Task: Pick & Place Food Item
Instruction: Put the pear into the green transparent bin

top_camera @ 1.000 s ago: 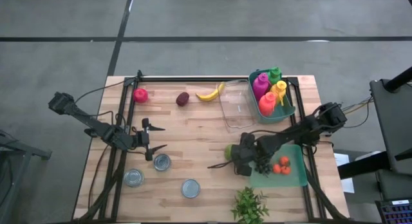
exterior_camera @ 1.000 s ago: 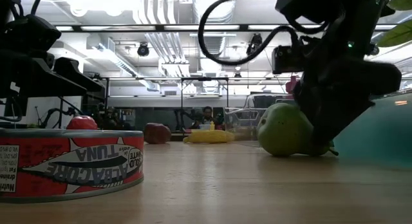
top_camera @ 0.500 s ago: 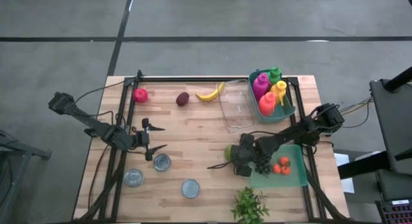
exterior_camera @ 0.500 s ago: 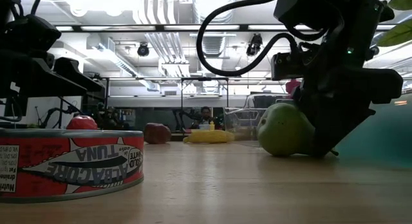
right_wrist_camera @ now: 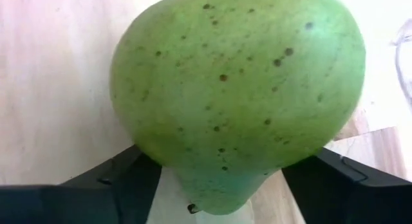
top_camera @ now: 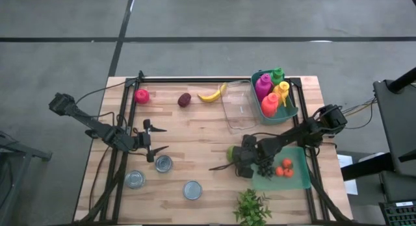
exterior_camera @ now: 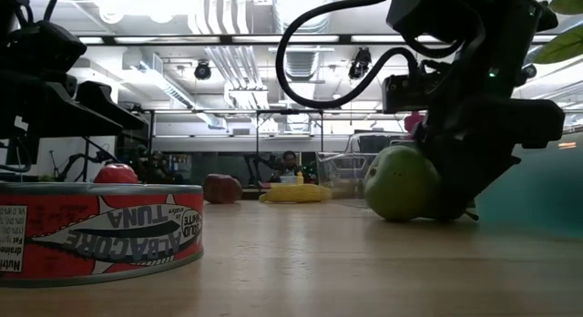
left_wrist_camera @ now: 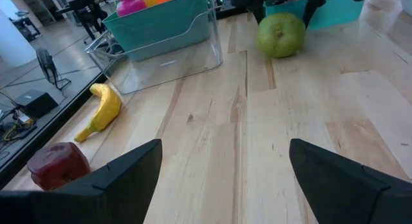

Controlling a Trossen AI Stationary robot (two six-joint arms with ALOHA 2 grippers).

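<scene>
Resting on the table (top_camera: pixel 195 138) right of centre in the high view, green pear (top_camera: pixel 232 152) is flanked by right pincer (top_camera: pixel 238 160), grip unconfirmed. Left pincer (top_camera: pixel 155 138) is held open, centre-left.

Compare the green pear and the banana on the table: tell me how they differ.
The pear is green, round and speckled; the banana is yellow, long and curved. The pear sits between the right gripper fingers beside the green tray; the banana lies untouched near the clear container. Both rest on the wooden table.
</scene>
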